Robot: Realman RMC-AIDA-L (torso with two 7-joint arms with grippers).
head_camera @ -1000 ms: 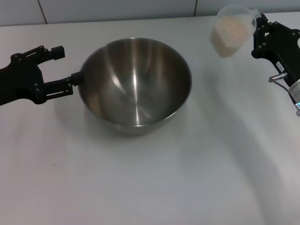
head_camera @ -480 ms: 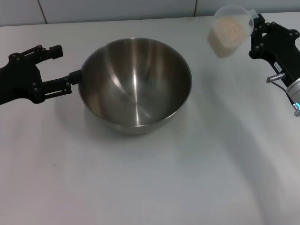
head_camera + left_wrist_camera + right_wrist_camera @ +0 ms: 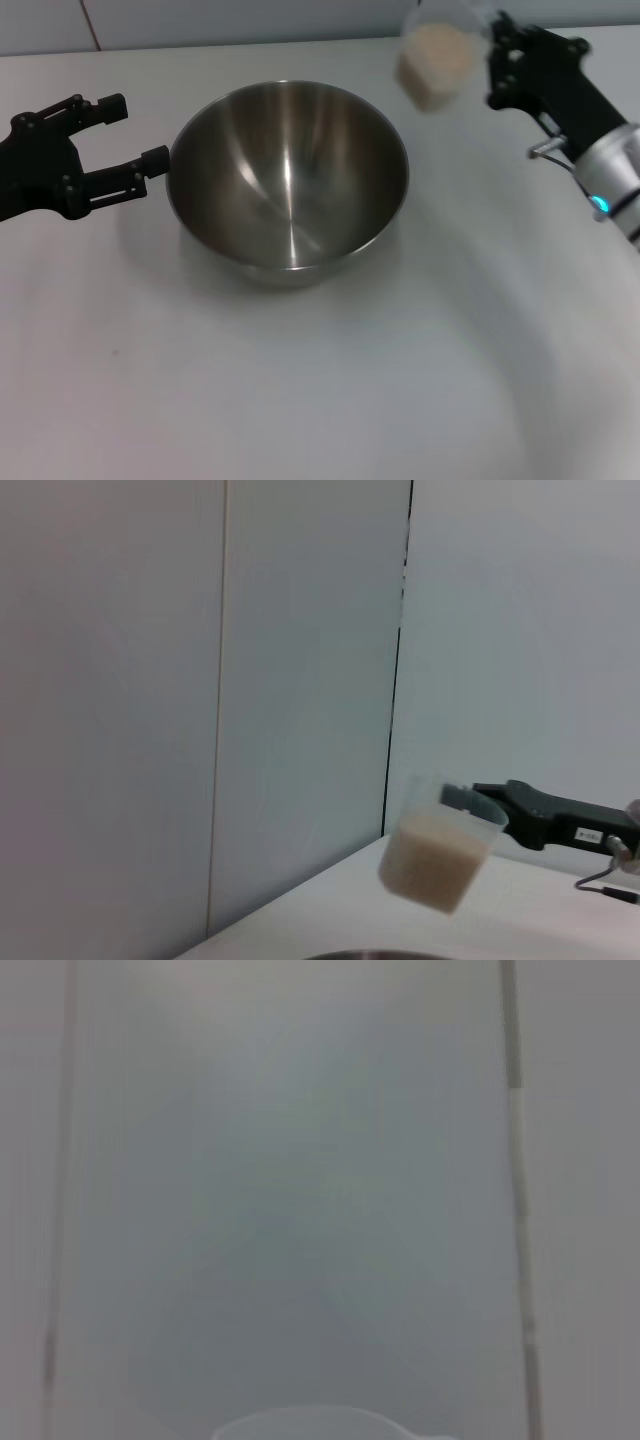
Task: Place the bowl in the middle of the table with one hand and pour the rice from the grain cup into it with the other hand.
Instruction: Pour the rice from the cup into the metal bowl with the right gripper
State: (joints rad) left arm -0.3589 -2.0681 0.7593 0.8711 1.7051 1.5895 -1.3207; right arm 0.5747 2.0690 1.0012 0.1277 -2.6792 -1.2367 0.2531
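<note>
The steel bowl (image 3: 288,180) stands upright and empty on the white table (image 3: 320,400), a little left of its middle. My left gripper (image 3: 135,130) is open just left of the bowl's rim, a small gap away from it. My right gripper (image 3: 495,62) is shut on the grain cup (image 3: 435,60) and holds it in the air beyond the bowl's far right rim. The cup is tilted slightly and about two-thirds full of pale rice (image 3: 437,45). The left wrist view shows the cup (image 3: 440,855) and the right gripper (image 3: 545,815) behind it. The cup's rim (image 3: 330,1425) shows in the right wrist view.
A grey tiled wall (image 3: 250,20) runs along the table's far edge. Bare tabletop lies in front of the bowl and to its right.
My right gripper has carried the grain cup left, toward the bowl's far right rim. My left gripper has drawn slightly back from the bowl's rim. The bowl has not moved.
</note>
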